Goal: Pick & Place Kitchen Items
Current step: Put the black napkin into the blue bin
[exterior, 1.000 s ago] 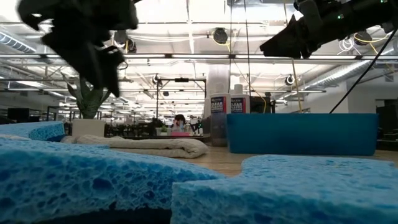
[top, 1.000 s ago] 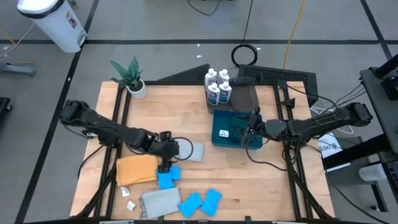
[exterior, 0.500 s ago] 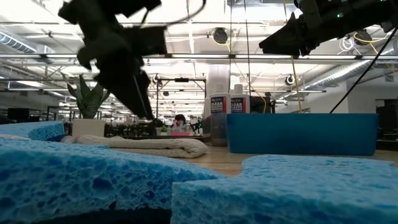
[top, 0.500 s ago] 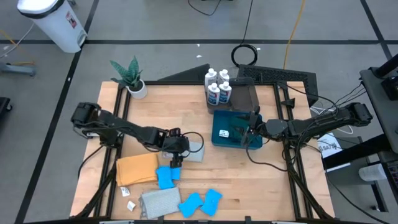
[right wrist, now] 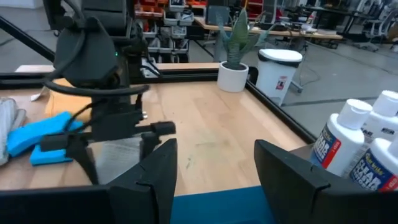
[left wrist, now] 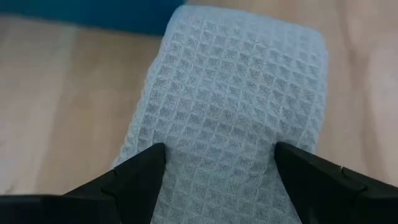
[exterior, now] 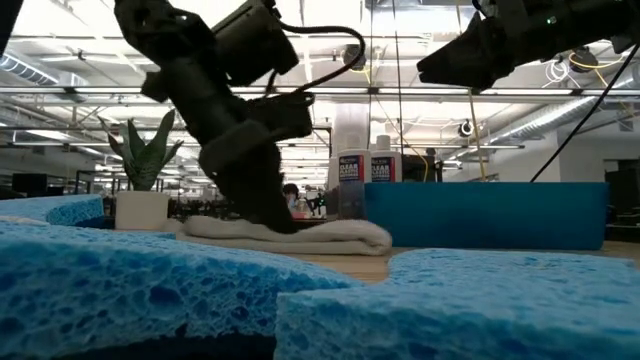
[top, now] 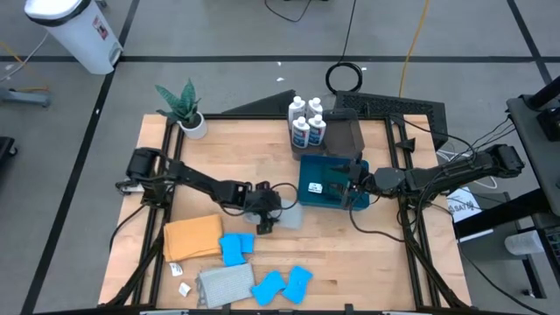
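spanning the frame, pale wooden tabletop [top: 350, 254], grey floor [top: 219, 35] around

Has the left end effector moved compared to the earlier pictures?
Yes. The left end effector has travelled toward the blue bin, leaving the orange cloth, and now straddles the grey cloth.

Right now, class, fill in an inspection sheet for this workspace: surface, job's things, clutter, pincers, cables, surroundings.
Surface: wooden table, dry, no spills seen.
Job's things: four bottles at the far edge; grey cloth mid-table; orange cloth, blue sponges and another grey cloth near the front.
Clutter: potted plant, blue bin, paper tags.
Pincers: left pincer open, straddling the mid-table grey cloth; right pincer open over the bin.
Cables: coil on the floor.
Surroundings: white trash can.
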Action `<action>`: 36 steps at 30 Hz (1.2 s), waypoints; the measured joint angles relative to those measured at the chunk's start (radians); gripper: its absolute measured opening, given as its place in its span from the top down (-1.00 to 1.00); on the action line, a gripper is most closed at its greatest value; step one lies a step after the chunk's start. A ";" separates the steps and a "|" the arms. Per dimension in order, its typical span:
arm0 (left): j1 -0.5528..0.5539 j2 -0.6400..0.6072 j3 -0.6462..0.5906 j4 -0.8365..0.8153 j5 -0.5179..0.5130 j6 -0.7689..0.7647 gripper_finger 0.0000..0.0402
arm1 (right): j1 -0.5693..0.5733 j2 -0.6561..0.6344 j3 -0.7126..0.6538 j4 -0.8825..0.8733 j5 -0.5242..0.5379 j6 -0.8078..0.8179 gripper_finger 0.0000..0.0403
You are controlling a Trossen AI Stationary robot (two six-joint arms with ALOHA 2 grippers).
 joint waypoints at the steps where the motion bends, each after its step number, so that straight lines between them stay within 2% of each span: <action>1: 0.000 0.001 -0.001 0.028 0.014 0.008 -0.54 | 0.000 0.000 0.000 0.001 0.000 -0.008 0.08; 7: -0.021 0.003 -0.001 0.045 0.151 0.017 -0.54 | 0.000 0.002 0.000 0.001 -0.001 -0.026 0.08; 14: -0.055 0.003 -0.003 0.089 0.172 0.013 -0.54 | 0.000 0.035 0.000 0.009 -0.030 0.001 0.09; 22: -0.049 0.010 -0.005 0.214 0.172 -0.014 -0.54 | 0.000 0.175 0.000 0.266 -0.059 -0.117 0.10; 27: -0.030 0.074 0.036 0.266 0.053 -0.028 -0.54 | 0.000 0.218 0.000 0.342 -0.067 -0.175 0.10; 30: -0.016 0.091 0.087 0.166 0.011 -0.014 -0.54 | 0.008 0.228 0.000 0.341 -0.113 -0.174 0.10; 33: -0.004 0.077 0.150 0.010 0.060 0.004 -0.54 | 0.037 0.228 0.000 0.338 -0.158 -0.161 0.10; 36: -0.002 0.043 0.221 -0.176 0.107 0.008 -0.54 | 0.065 0.223 0.000 0.340 -0.158 -0.188 0.10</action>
